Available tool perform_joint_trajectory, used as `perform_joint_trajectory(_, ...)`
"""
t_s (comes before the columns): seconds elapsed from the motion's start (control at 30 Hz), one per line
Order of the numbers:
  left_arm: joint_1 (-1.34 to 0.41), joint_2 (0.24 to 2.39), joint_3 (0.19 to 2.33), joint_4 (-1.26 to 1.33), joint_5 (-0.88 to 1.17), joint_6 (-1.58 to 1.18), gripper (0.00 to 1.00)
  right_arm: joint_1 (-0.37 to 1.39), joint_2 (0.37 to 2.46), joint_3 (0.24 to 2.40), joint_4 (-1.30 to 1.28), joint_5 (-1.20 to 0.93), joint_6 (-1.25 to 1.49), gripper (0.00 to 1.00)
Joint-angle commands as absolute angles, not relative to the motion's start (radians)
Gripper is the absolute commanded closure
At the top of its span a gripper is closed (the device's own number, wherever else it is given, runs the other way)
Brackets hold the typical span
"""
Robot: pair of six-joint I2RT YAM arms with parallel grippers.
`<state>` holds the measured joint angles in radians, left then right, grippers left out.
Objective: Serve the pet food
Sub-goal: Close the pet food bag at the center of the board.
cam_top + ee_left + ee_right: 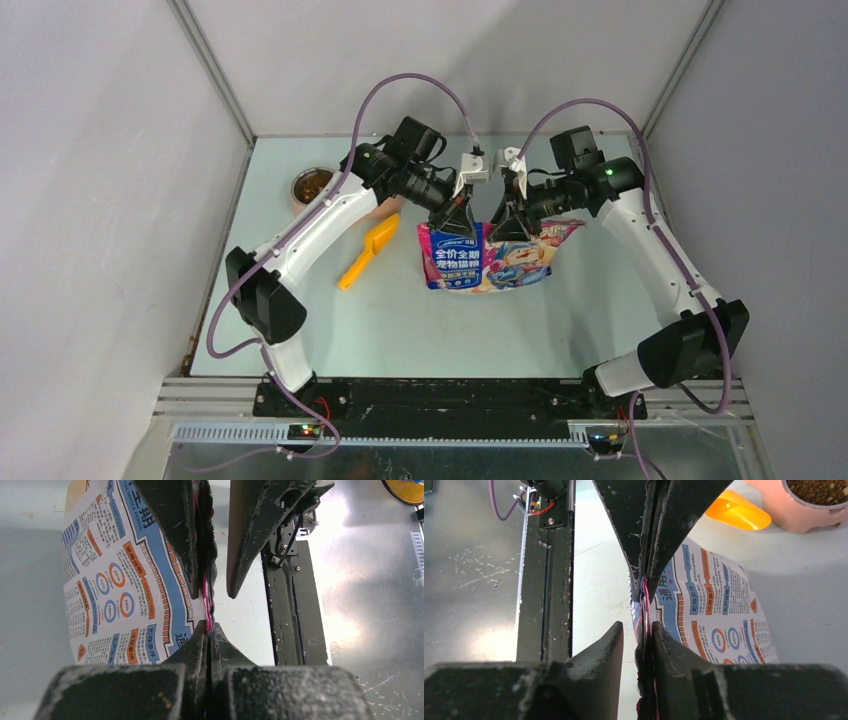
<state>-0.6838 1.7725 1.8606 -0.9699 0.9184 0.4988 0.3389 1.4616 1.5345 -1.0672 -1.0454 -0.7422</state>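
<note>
A smooth, pale grey-green table [400, 330] sat inside plain white walls [100, 150]. The glossy, crinkled bag [470, 262] stood mid-table. The left gripper [207, 627] pinched its pink top seam tight. The right gripper [636, 627] straddled the same seam, its fingers narrowly apart. Left of the bag lay an orange plastic scoop [372, 248]. At the far left, brown kibble [819, 490] filled the rounded pink feeder [789, 517].
</note>
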Motion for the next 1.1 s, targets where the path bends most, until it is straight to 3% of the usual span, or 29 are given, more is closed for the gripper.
perform_joint_trajectory(0.0, -0.685, 1.709, 1.865, -0.967, 0.981, 0.503, 1.00, 0.333, 1.442, 1.545, -1.148, -1.033, -0.771, 0.69)
perform_joint_trajectory(0.1, -0.685, 1.709, 1.865, -0.965, 0.981, 0.502, 1.00, 0.333, 1.407, 1.496, -1.095, -0.999, -0.762, 0.71)
perform_joint_trajectory(0.17, -0.685, 1.711, 1.866, -0.964, 0.982, 0.501, 1.00, 0.330, 1.400, 1.490, -1.081, -0.998, -0.756, 0.86)
perform_joint_trajectory(0.2, -0.685, 1.712, 1.867, -0.964, 0.981, 0.500, 1.00, 0.326, 1.399, 1.491, -1.073, -1.002, -0.745, 0.98)
perform_joint_trajectory(0.43, -0.684, 1.706, 1.868, -0.977, 0.978, 0.513, 1.00, 0.285, 1.389, 1.510, -1.052, -1.083, -0.707, 1.00)
perform_joint_trajectory(0.47, -0.683, 1.704, 1.868, -0.980, 0.977, 0.516, 1.00, 0.281, 1.398, 1.528, -1.071, -1.085, -0.709, 0.96)
perform_joint_trajectory(0.5, -0.682, 1.702, 1.868, -0.985, 0.976, 0.521, 1.00, 0.274, 1.405, 1.540, -1.093, -1.090, -0.736, 0.83)
perform_joint_trajectory(0.57, -0.680, 1.699, 1.866, -0.989, 0.974, 0.524, 1.00, 0.269, 1.426, 1.568, -1.181, -1.075, -0.781, 0.71)
perform_joint_trajectory(0.63, -0.677, 1.693, 1.864, -0.989, 0.976, 0.525, 1.00, 0.267, 1.414, 1.558, -1.190, -1.037, -0.806, 0.65)
perform_joint_trajectory(0.73, -0.671, 1.689, 1.858, -0.991, 0.979, 0.528, 1.00, 0.265, 1.371, 1.486, -1.146, -0.978, -0.813, 0.64)
perform_joint_trajectory(0.8, -0.670, 1.689, 1.853, -0.988, 0.982, 0.530, 1.00, 0.263, 1.338, 1.446, -1.105, -0.960, -0.807, 0.69)
perform_joint_trajectory(0.9, -0.670, 1.690, 1.851, -0.984, 0.984, 0.528, 1.00, 0.250, 1.327, 1.435, -1.066, -0.965, -0.775, 0.98)
perform_joint_trajectory(1.07, -0.670, 1.685, 1.846, -0.988, 0.983, 0.531, 1.00, 0.212, 1.324, 1.450, -1.058, -1.046, -0.754, 1.00)
